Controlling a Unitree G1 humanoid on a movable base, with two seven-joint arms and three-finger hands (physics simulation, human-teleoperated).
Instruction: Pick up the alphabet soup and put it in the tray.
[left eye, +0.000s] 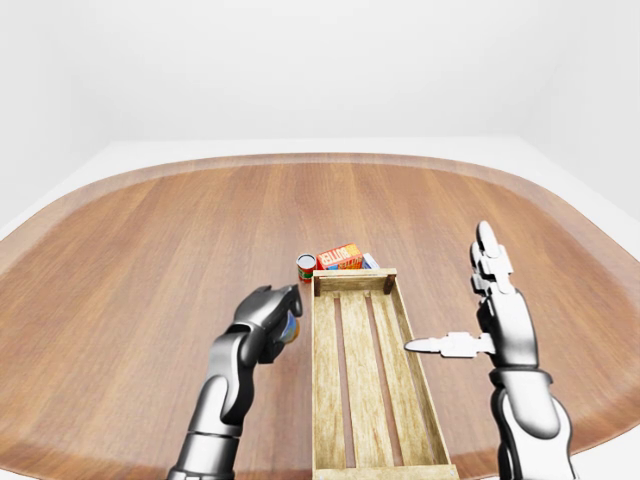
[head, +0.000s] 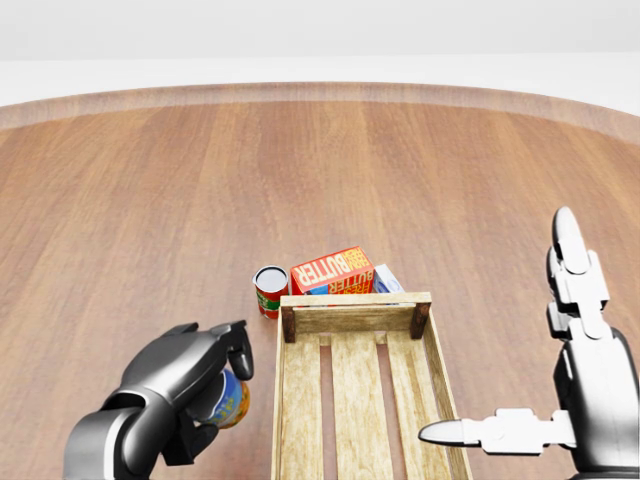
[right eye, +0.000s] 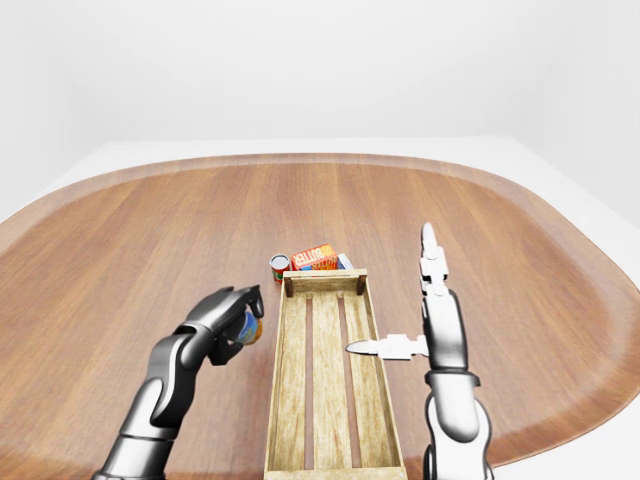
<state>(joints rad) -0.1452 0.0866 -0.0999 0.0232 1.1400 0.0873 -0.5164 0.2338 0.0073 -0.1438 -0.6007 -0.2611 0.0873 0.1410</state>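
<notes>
My left hand (head: 222, 388) is shut on the alphabet soup can (head: 233, 401), whose blue and yellow label shows between the dark fingers. It hangs just left of the wooden tray (head: 355, 300), near the tray's upper left corner, as the right-eye view shows (right eye: 250, 328). The fingers hide most of the can. My right hand (left eye: 447, 290) stands open at the tray's right side, fingers pointing up and thumb reaching over the tray's right rim, holding nothing.
A red can (head: 270, 288) stands at the tray's top left corner. A red and orange butter box (head: 332, 270) and a smaller blue-white box (head: 388, 278) lie just above the tray's top edge. The round wooden table (head: 150, 200) spreads all around.
</notes>
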